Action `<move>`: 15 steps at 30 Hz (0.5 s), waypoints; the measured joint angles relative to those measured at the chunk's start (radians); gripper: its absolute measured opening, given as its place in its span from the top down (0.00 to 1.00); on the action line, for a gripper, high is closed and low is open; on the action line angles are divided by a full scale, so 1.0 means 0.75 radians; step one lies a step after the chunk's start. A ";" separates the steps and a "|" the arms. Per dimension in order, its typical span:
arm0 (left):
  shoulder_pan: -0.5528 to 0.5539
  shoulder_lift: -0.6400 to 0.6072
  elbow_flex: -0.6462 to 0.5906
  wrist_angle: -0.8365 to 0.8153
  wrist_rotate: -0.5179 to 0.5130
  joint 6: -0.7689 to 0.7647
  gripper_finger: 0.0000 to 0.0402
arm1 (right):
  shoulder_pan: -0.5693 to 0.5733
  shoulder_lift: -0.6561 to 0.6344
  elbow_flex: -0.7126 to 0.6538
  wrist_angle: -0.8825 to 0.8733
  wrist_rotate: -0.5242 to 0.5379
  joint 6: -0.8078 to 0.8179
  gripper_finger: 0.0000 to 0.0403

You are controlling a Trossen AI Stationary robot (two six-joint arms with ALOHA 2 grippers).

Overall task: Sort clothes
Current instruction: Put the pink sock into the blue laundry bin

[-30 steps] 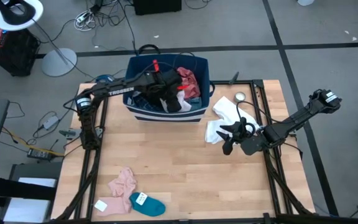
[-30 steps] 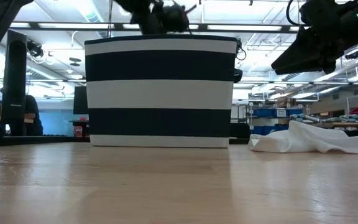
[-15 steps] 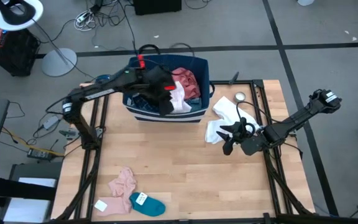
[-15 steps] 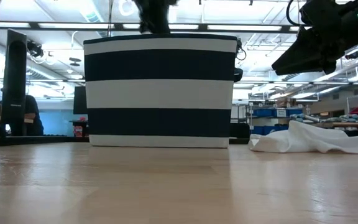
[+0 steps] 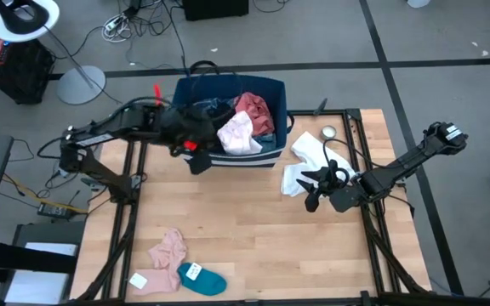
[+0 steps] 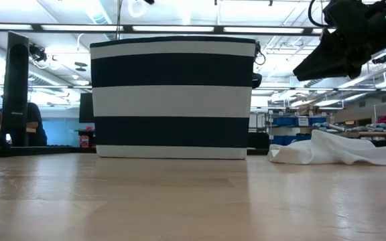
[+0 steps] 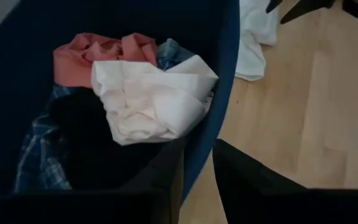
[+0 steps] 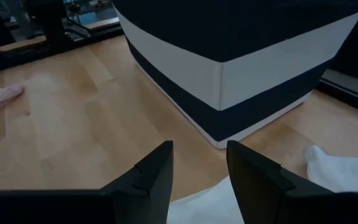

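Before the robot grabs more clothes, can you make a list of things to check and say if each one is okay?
1. Left gripper empty and out of the bin: ok. It hangs at the front wall of the striped bin, its fingers slightly apart with nothing between them.
2. Right gripper free: ok. Open, above the white garment on the table.
3. Clothes in the bin reachable: ok. The white piece lies on top, the coral-red piece beside it.
4. Sorted pile apart: ok. The pale pink piece and teal sock lie at the table's near edge.
5. Metal tin out of the way: ok. It sits close to the white garment.
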 joint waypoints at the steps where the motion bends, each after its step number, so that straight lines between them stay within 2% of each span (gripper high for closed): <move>1: -0.026 -0.009 -0.002 -0.014 -0.029 -0.027 0.77 | 0.000 0.000 0.000 0.003 0.000 -0.005 0.63; 7: -0.203 -0.058 -0.067 -0.062 -0.097 -0.178 0.77 | 0.000 0.000 0.000 0.016 -0.002 -0.009 0.63; 11: -0.323 -0.087 -0.215 -0.070 -0.210 -0.379 0.77 | 0.000 0.000 0.000 0.015 -0.003 -0.011 0.63; 15: -0.430 -0.089 -0.401 -0.073 -0.224 -0.545 0.77 | 0.001 0.000 0.000 0.016 -0.005 0.002 0.63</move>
